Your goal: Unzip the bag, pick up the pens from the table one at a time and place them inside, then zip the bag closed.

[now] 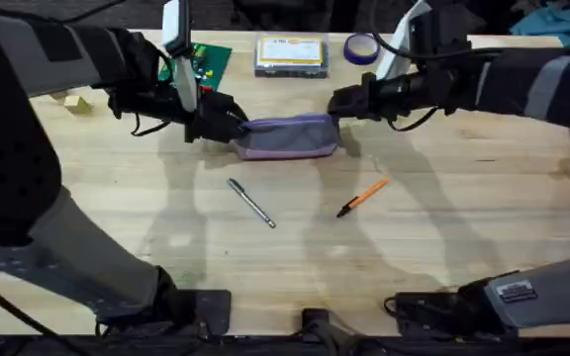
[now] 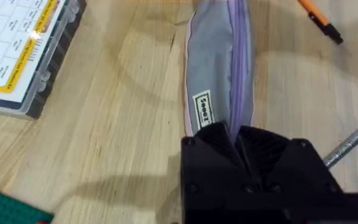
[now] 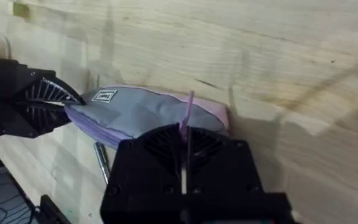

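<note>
The lavender and grey bag (image 1: pixel 287 136) lies across the back middle of the table (image 1: pixel 443 247). My left gripper (image 1: pixel 234 127) is shut on its left end; in the left wrist view the bag (image 2: pixel 219 56) runs away from that gripper (image 2: pixel 236 140). My right gripper (image 1: pixel 336 102) is at the bag's right end, and in the right wrist view it (image 3: pixel 184 140) is closing on the purple zipper pull (image 3: pixel 188 106). The silver pen (image 1: pixel 251 203) and the orange pen (image 1: pixel 363 197) lie on the table in front of the bag.
A clear plastic box with a yellow label (image 1: pixel 291 55) and a purple tape roll (image 1: pixel 361 46) sit behind the bag. A green board (image 1: pixel 204 61) lies at the back left, with a small wooden block (image 1: pixel 75 100) farther left. Bare wood stretches toward the front.
</note>
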### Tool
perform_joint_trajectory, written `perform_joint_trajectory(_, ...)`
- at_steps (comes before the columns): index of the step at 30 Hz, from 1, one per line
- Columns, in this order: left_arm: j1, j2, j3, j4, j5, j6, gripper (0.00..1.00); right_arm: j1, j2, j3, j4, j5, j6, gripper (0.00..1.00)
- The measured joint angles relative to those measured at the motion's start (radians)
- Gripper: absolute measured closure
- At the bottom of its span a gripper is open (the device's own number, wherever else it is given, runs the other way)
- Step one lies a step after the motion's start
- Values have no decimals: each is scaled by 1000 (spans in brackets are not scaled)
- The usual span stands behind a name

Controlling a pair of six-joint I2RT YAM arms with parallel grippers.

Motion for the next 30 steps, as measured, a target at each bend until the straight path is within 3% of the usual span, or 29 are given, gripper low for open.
perform_joint_trajectory(3, 0, 0, 0, 0, 0, 0, 958, 0, 0, 0, 0, -1, 0, 967)
perform_joint_trajectory(14, 0, 0, 0, 0, 0, 0, 958, 0, -5, 0, 9, -1, -15, 968)
perform_joint_trajectory(30, 2, 0, 0, 4, 0, 0, 958, 11, -109, 0, -2, 1, -37, 969)
